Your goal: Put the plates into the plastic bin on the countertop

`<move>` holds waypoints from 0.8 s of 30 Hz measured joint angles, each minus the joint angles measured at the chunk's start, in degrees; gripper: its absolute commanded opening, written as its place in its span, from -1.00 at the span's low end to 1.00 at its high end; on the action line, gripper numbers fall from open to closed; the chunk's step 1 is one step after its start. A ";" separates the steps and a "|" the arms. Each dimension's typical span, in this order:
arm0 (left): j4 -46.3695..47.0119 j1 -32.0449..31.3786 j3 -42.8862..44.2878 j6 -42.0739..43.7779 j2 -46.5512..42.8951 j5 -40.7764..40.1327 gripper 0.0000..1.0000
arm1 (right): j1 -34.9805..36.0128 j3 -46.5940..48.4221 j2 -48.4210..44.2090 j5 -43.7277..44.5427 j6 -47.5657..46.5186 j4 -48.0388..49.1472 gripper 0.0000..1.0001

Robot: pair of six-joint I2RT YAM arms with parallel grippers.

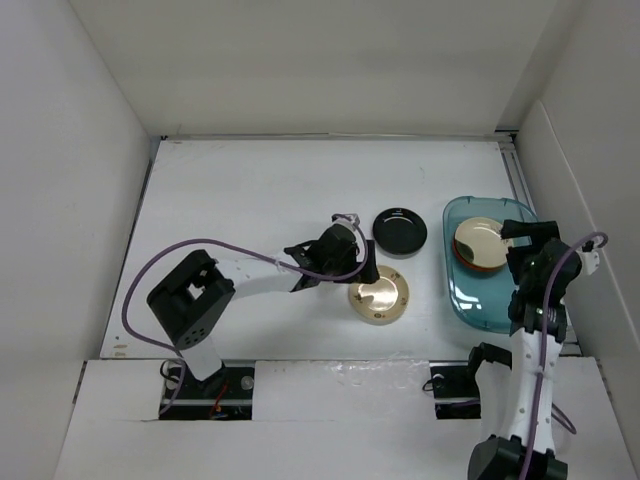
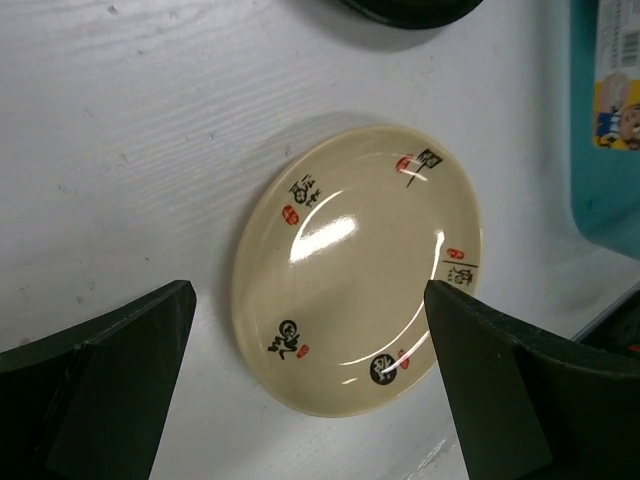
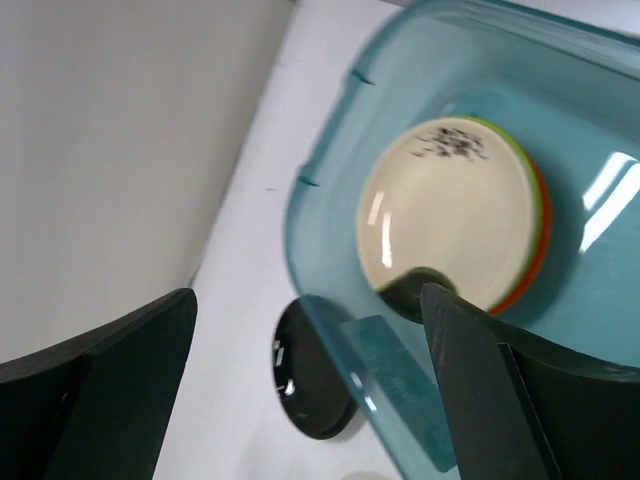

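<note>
A gold-beige plate (image 1: 378, 296) with small black and red marks lies on the white countertop (image 1: 250, 200). My left gripper (image 1: 362, 268) hangs open just over it; in the left wrist view the plate (image 2: 358, 270) fills the space between the two fingers without touching them. A glossy black plate (image 1: 399, 231) lies just beyond. The teal plastic bin (image 1: 480, 310) at the right holds a stack topped by a cream plate (image 3: 450, 215) with a dark mark, with green (image 3: 527, 160) and orange (image 3: 538, 255) rims below it. My right gripper (image 1: 530, 243) is open above the bin, holding nothing.
White walls enclose the countertop on the left, back and right. The bin's near half (image 1: 478, 300) holds no plates. In the right wrist view the black plate (image 3: 310, 375) lies just outside the bin's wall (image 3: 330, 215). The bin's corner (image 2: 605, 120) shows in the left wrist view.
</note>
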 measured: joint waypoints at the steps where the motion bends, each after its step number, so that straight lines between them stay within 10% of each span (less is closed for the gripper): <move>1: 0.20 -0.33 -0.13 0.00 0.74 0.04 0.96 | 0.00 0.94 -1.16 -0.92 -0.52 -0.35 0.99; 5: 0.79 -0.66 -0.17 -0.15 4.15 -0.17 0.76 | 0.00 5.75 -2.69 -6.29 -3.54 -1.38 0.99; 10: 2.12 -0.52 0.28 -0.74 6.08 -0.96 -0.39 | 0.00 9.44 0.92 -18.27 -8.02 -1.77 0.99; 15: 2.51 -0.50 1.53 -1.79 8.61 -1.99 -1.00 | 0.00 10.34 2.38 -24.76 -9.86 -3.02 0.99; 24: -6.27 -0.87 1.90 -3.13 2.12 -7.85 -1.00 | 0.17 6.36 0.13 -39.06 -10.78 3.96 0.99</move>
